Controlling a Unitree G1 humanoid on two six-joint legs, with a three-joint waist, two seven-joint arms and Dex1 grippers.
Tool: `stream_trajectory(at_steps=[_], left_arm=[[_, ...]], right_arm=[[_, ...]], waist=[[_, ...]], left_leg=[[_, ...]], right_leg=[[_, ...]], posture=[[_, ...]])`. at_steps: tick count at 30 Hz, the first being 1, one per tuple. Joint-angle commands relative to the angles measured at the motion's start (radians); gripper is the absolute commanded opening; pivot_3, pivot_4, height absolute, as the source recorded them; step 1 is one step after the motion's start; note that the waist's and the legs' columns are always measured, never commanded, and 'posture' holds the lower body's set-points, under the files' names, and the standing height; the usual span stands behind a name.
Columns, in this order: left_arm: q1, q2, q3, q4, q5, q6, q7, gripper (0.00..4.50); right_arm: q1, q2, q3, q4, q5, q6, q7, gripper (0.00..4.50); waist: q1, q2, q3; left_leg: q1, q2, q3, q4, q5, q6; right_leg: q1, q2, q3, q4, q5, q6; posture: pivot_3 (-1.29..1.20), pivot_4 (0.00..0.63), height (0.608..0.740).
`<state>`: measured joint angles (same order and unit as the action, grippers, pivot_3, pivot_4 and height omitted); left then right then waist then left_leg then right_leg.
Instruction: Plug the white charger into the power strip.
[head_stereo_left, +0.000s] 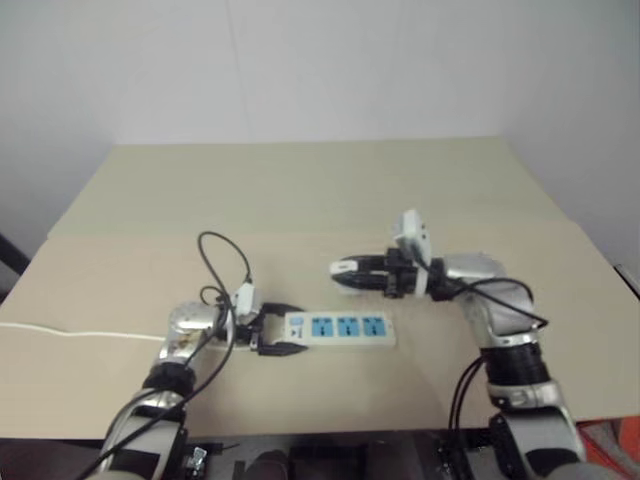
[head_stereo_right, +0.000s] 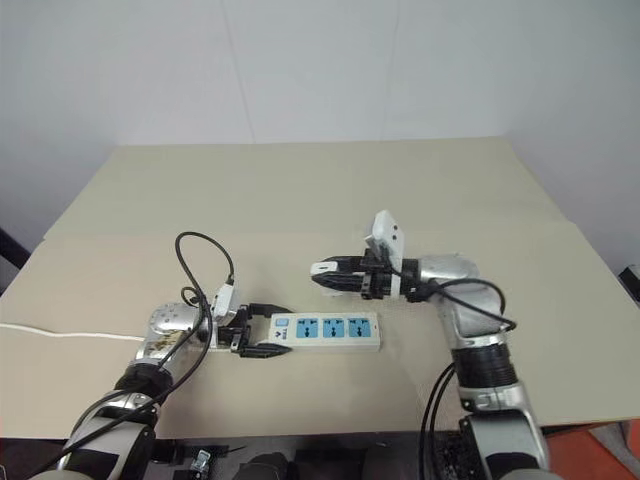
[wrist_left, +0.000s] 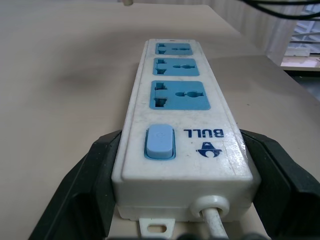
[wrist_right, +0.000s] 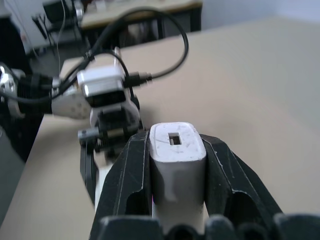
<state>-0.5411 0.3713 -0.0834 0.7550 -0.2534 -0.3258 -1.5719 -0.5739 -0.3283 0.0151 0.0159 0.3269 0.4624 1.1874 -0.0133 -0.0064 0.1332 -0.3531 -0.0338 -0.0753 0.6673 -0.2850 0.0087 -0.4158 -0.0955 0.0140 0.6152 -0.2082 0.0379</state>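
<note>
Count: we see one power strip, one white charger, two grippers and one table.
Sockets: we count three blue sockets in a row on the strip, plus one blue switch at its cord end.
Power strip: it lies flat on the table, near the front edge, its long side running left to right.
Left gripper: we find it clenched on the cord end of the power strip, one black finger on each long side.
Right gripper: we find it grasping the white charger between its two black fingers, pointing toward the robot's left, level.
White charger: it is held in the air, above the table and apart from the strip, on the strip's far side.
Cord: a thin white cord trails across the table to the left edge.
Left wrist view adds: the blue lettering "BULL" beside the switch and the cord leaving the strip's end.
Right wrist view adds: a small rectangular slot in the charger's end face, and the left gripper's white module beyond it.
</note>
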Motion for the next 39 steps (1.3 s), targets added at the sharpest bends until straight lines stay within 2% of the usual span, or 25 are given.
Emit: stream_trajectory(at_steps=[1,11,22,39], left_arm=[[0.018,0.008,-0.05,0.002,0.043,0.002,-0.026,3.27],[0.041,0.025,-0.052,-0.04,0.04,0.017,-0.001,3.27],[0.033,0.039,-0.05,-0.052,0.035,0.025,0.005,3.27],[0.017,0.043,-0.052,-0.038,0.038,0.035,0.015,3.27]], right_arm=[[0.024,0.043,0.011,-0.04,0.036,-0.089,-0.036,1.11],[0.088,0.108,0.067,-0.024,0.091,-0.103,-0.058,1.11],[0.085,0.113,0.104,0.108,0.056,-0.194,-0.085,1.11],[0.116,0.08,0.131,0.143,0.043,-0.24,-0.069,1.11]], waist=[[0.0,0.0,0.0],[-0.003,0.0,-0.001],[-0.005,-0.001,-0.002],[-0.007,-0.001,-0.002]], left_leg=[[0.0,0.0,0.0,0.0,0.0,0.0],[0.0,0.0,0.0,0.0,0.0,0.0],[0.001,0.001,0.0,0.0,0.0,0.0],[0.001,0.001,0.0,0.0,0.0,0.0]], right_leg=[[0.0,0.0,0.0,0.0,0.0,0.0],[0.0,0.001,0.0,0.0,0.0,0.0],[0.0,0.001,0.0,0.0,0.0,0.0],[0.0,0.002,0.0,0.0,0.0,0.0]], posture=[[0.0,0.15,0.74],[0.0,0.15,0.74],[0.0,0.15,0.74],[0.0,0.15,0.74]])
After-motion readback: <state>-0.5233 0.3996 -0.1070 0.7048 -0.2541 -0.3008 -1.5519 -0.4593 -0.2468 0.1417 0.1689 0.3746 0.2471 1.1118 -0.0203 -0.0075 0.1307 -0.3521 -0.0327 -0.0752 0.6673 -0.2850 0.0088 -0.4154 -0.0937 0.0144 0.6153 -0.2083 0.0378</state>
